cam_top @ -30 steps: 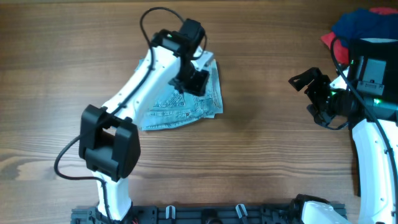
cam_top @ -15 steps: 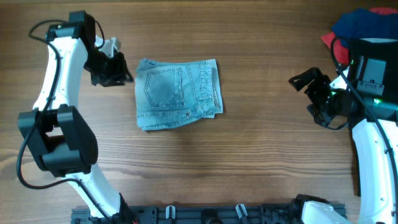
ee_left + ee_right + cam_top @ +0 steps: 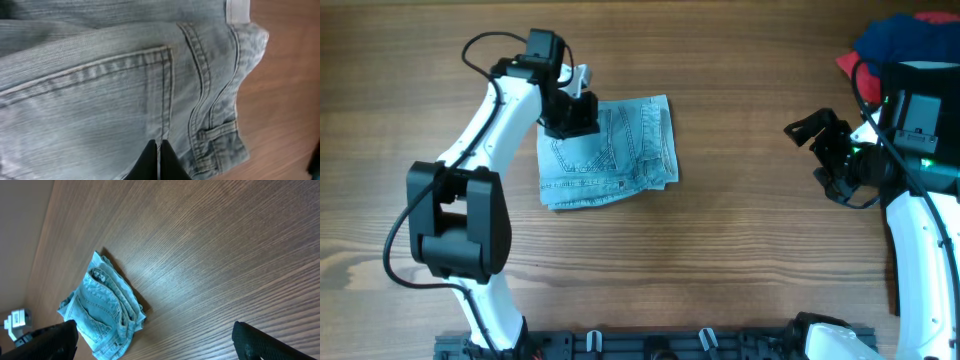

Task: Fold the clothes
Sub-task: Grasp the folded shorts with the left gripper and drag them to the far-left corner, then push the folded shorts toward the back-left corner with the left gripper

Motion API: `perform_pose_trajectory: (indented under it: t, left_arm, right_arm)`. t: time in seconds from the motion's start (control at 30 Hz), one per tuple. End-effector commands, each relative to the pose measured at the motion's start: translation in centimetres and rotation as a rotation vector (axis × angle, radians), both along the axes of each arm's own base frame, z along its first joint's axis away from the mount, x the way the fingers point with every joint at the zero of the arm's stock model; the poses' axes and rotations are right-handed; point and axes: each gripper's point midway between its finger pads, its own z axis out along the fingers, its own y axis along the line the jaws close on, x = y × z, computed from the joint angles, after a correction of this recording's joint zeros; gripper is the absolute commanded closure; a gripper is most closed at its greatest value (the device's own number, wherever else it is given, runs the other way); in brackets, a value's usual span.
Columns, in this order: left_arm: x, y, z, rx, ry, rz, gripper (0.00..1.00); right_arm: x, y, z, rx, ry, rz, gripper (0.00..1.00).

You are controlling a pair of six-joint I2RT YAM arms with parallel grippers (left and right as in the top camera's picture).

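Light blue denim shorts lie folded on the wooden table, a stitched back pocket facing up. My left gripper hovers over their upper left corner. In the left wrist view its gripper is shut, black tips pressed together with nothing between them, just above the denim near the pocket seam. My right gripper stands open at the right, well away from the shorts. The right wrist view shows the shorts far off, between that gripper's wide-spread fingers. A dark blue garment and a red one are heaped at the back right.
Bare wooden tabletop lies between the shorts and the right arm. The right arm's upper part is just in front of the heap of garments. A black rail runs along the table's front edge.
The left arm was over the shorts, swung far out to the left, and has come back over their upper left corner, its jaws closing. The right arm stayed still.
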Motion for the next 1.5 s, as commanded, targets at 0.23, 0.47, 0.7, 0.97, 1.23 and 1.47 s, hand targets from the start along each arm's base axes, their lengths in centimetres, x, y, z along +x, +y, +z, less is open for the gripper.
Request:
perform_pose_trajectory:
  t: [0.23,0.47,0.7,0.97,1.23,1.47]
  left_arm:
    - [-0.3,0.0,-6.3,0.008,0.155,0.073,0.96]
    - [4.8,3.4,-8.4,0.025,0.053,0.274,0.96]
    - [9.5,15.5,-12.7,0.017,0.02,0.715,0.96]
    - [8.7,31.9,-14.4,-0.172,0.038,1.241,0.96]
    - [4.7,43.4,-7.6,-0.598,-0.036,1.446,0.96]
    - [3.6,45.9,5.5,-0.585,-0.315,1.35,0.96]
  right_arm:
    - [0.1,0.3,-0.1,0.016,0.005,0.002,0.0]
    - [0.1,0.3,-0.1,0.016,0.005,0.001,0.0]
    - [0.1,0.3,-0.1,0.016,0.005,0.001,0.0]
    - [0.1,0.3,-0.1,0.016,0.005,0.001,0.0]
    - [0.1,0.3,-0.1,0.016,0.005,0.002,0.0]
    - [0.1,0.3,-0.1,0.016,0.005,0.001,0.0]
